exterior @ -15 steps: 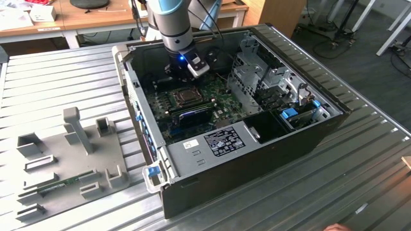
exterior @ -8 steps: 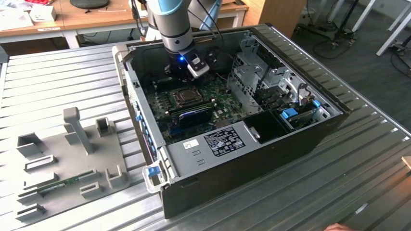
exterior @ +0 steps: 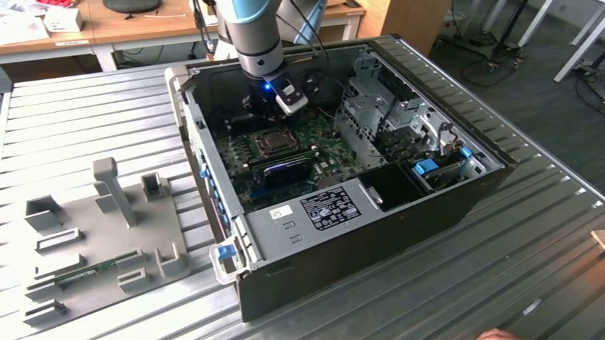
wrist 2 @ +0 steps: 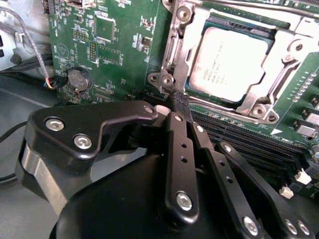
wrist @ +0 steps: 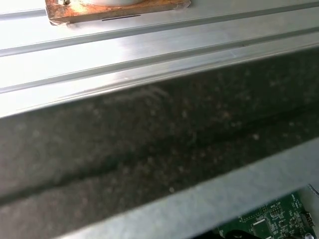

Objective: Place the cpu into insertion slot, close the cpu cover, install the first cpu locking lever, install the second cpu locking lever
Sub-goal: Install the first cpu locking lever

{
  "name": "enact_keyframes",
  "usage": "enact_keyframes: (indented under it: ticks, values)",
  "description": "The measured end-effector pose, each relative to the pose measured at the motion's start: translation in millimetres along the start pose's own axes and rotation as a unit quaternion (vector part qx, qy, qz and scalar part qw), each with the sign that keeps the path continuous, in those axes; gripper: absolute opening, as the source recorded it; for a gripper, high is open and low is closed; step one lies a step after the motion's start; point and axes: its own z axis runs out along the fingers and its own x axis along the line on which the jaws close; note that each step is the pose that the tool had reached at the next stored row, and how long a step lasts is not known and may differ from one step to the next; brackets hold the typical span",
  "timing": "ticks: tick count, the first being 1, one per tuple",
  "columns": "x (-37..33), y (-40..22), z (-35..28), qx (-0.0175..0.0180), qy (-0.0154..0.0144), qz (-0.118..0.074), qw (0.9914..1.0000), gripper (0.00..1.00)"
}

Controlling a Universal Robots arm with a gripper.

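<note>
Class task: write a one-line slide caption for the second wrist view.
Gripper poised beside the socket, where the cpu sits framed by the cpu cover.

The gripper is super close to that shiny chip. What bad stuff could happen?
1. The gripper has its fingertips right at the corner of the cpu cover; a slip could scrape the green board.
2. The cpu already sits in the insertion slot under the cover; a bump might shift it or bend the frame.
3. The memory slots lie just beside the fingers and could get knocked.
</note>
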Motion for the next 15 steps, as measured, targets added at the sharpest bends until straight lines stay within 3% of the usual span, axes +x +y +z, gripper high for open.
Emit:
enact_keyframes:
  ticks: [3,15]
  values:
    - [0.5,-0.1,0.7,-0.0024,-0.0016,0.0,1.0,0.1]
    - [2.1,-0.8,0.9,-0.0031,-0.0035,0.0,0.99999,0.1]
